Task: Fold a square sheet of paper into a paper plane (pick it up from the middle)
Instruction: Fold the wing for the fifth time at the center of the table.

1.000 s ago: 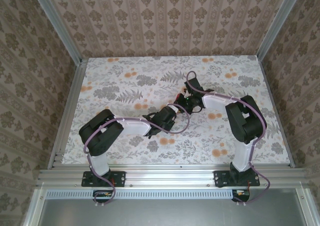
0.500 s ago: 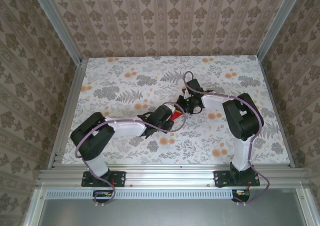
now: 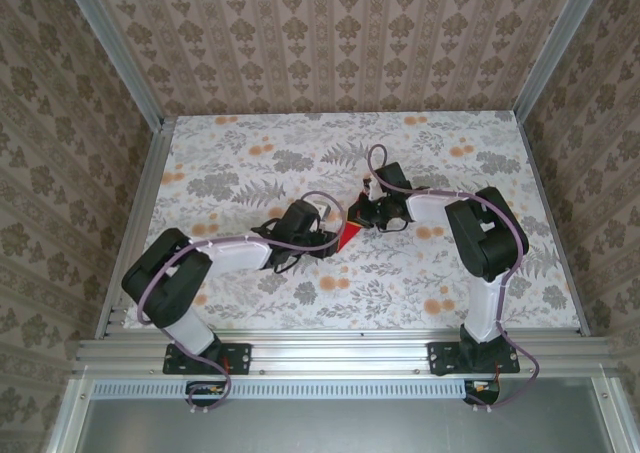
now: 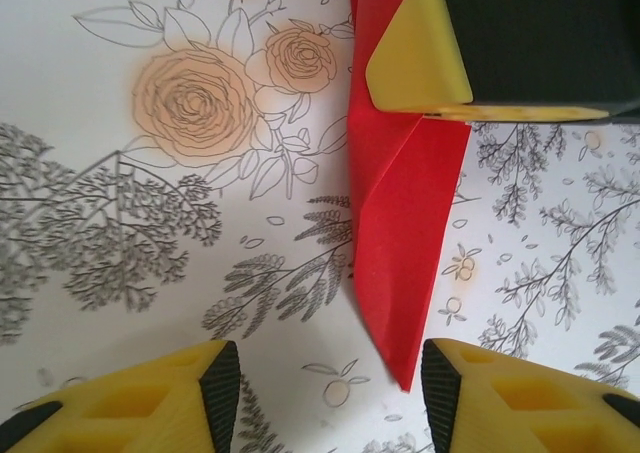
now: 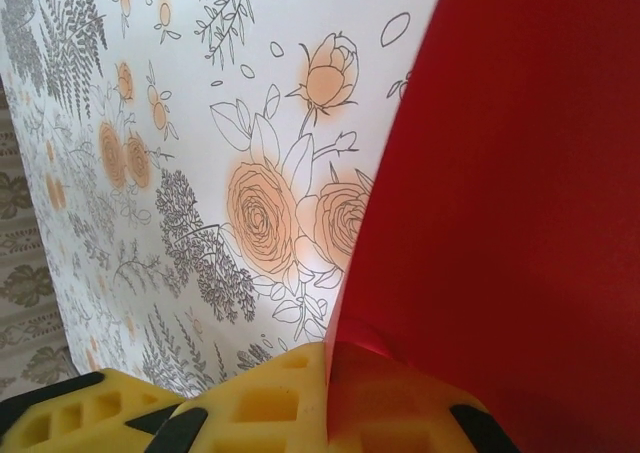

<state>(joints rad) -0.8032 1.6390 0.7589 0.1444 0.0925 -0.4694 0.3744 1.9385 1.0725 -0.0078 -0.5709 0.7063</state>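
The right end effector (image 5: 325, 398) is shut tight on the red paper plane (image 4: 400, 223). The left end effector (image 4: 330, 398) is held partly open with nothing in it, just beside the pointed tip, near the middle of the tabletop (image 3: 250, 158). Folds are already made; little folding seems left.

I judge this a robot test cell in a lab, not a lived-in room. Bare aluminium frame (image 3: 112, 48) posts box in the table (image 3: 230, 153). The walls (image 3: 330, 43) are flat panels papered in damask, and the tabletop carries a printed floral sheet. A left arm (image 3: 235, 248) and right arm (image 3: 490, 238) are bolted to a rail (image 3: 340, 351) at the near edge, with cables (image 3: 371, 155) exposed.
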